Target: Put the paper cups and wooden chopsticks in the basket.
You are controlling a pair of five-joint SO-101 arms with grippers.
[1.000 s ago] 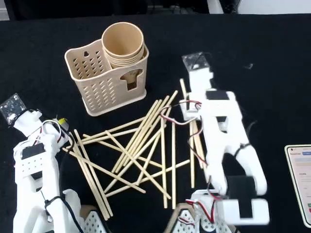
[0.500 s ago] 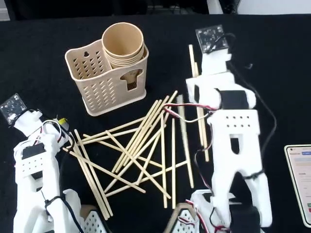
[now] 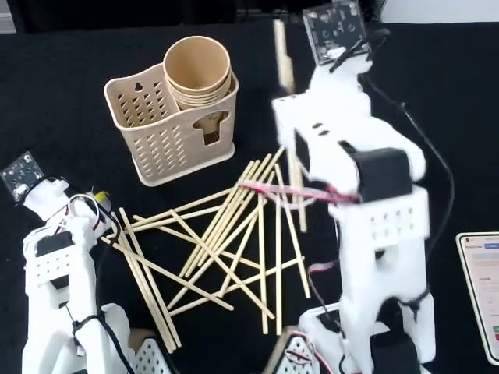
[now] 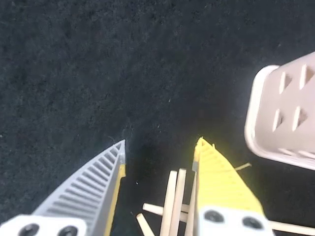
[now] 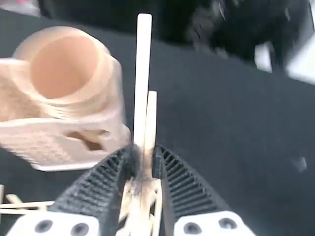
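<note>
A beige slotted basket (image 3: 168,128) stands at the back left with stacked paper cups (image 3: 197,68) in one compartment. Several wooden chopsticks (image 3: 226,230) lie crisscrossed on the black cloth in front of it. My right gripper (image 5: 143,153) is shut on two chopsticks (image 5: 142,73), held raised and pointing away, just right of the basket (image 5: 54,128) and cups (image 5: 64,66). From above the held chopsticks (image 3: 281,54) stick out past the right arm. My left gripper (image 4: 160,147) is open low over the cloth, with chopstick ends (image 4: 174,194) between its fingers and a basket corner (image 4: 283,113) beside it.
A phone (image 3: 481,284) lies at the table's right edge. The left arm (image 3: 54,265) sits at the front left by the pile's edge. Black cloth stretches bare behind and left of the basket.
The right arm has risen off the pile with two chopsticks and swung them back and left toward the basket. The left arm has stayed put.
</note>
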